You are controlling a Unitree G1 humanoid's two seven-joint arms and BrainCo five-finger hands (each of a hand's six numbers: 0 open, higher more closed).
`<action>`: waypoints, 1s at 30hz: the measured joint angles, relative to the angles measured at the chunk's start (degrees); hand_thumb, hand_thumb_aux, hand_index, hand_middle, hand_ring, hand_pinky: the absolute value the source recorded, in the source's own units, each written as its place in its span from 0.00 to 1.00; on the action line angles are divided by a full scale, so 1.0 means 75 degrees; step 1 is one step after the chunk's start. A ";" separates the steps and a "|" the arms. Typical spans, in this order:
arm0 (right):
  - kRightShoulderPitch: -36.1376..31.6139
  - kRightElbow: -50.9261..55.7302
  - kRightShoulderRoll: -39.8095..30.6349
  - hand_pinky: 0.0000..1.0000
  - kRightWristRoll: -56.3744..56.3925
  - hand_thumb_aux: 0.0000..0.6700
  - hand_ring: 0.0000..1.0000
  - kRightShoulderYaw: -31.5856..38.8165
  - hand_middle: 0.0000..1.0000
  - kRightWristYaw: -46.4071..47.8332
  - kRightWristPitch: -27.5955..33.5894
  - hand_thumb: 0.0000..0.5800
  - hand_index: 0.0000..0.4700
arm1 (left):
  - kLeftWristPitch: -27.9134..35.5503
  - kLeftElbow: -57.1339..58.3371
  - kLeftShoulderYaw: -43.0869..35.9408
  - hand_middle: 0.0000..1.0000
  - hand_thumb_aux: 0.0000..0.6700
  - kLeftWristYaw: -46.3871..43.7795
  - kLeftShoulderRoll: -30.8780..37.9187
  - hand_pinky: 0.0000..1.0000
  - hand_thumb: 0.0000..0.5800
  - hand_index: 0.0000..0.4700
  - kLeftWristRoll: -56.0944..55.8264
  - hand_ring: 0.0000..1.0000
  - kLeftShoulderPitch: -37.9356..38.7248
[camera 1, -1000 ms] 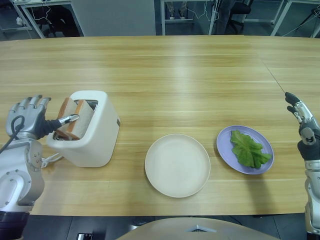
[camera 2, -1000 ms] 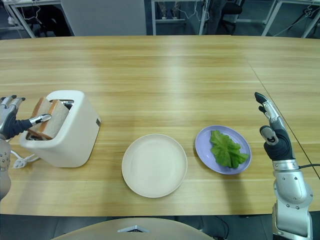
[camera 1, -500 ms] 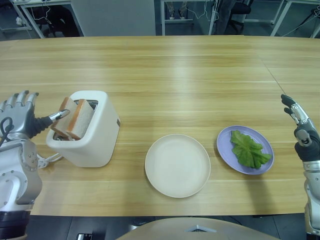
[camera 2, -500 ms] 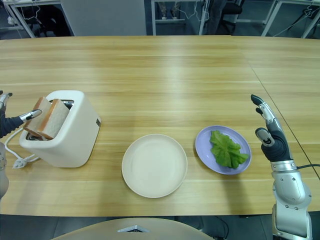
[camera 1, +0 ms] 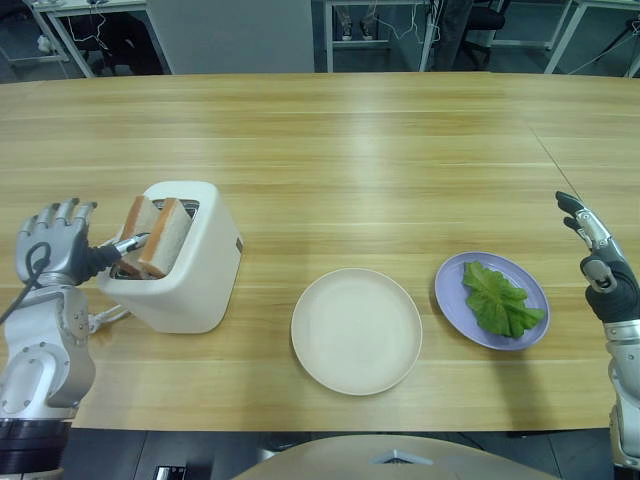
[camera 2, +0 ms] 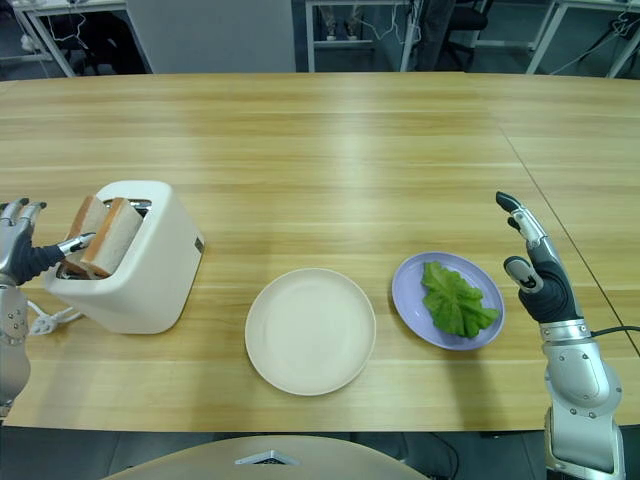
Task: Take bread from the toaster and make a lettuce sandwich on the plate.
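Wooden table (camera 1: 350,150), desk legs (camera 1: 328,40) behind; left robot hand (camera 1: 50,250) spread wide, right robot hand (camera 2: 540,275) only partly open.

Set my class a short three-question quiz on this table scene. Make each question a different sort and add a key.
1. True or false: two slices of brown-crusted bread stand in the slots of the white box-shaped toaster.
2. Where does the green lettuce leaf lie? A: on the cream round plate. B: on the lilac round plate. C: on top of the toaster.
3. Fill in the gap: the ___ robot hand is right beside the bread.
Key: 1 true; 2 B; 3 left.
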 measured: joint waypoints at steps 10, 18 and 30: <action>0.0206 0.0236 -0.0053 0.00 -0.0235 0.00 0.00 0.0003 0.00 0.0000 -0.0230 0.00 0.00 | -0.0416 -0.0214 -0.0241 0.00 1.00 0.0028 -0.0398 0.00 1.00 0.98 -0.0115 0.00 -0.0391; 0.0508 0.1037 -0.0484 0.00 -0.0992 0.00 0.00 0.0049 0.00 0.0000 -0.0743 0.00 0.00 | -0.0729 -0.0290 -0.0072 0.00 1.00 0.0174 -0.1155 0.00 1.00 0.98 -0.0904 0.00 -0.0727; 0.0173 0.2979 -0.2511 0.00 -0.5421 0.00 0.00 0.0647 0.00 -0.2248 -0.0727 0.00 0.00 | -0.1210 -0.1364 0.1348 0.50 1.00 0.0788 -0.1970 0.50 1.00 0.98 -0.2166 0.50 -0.0677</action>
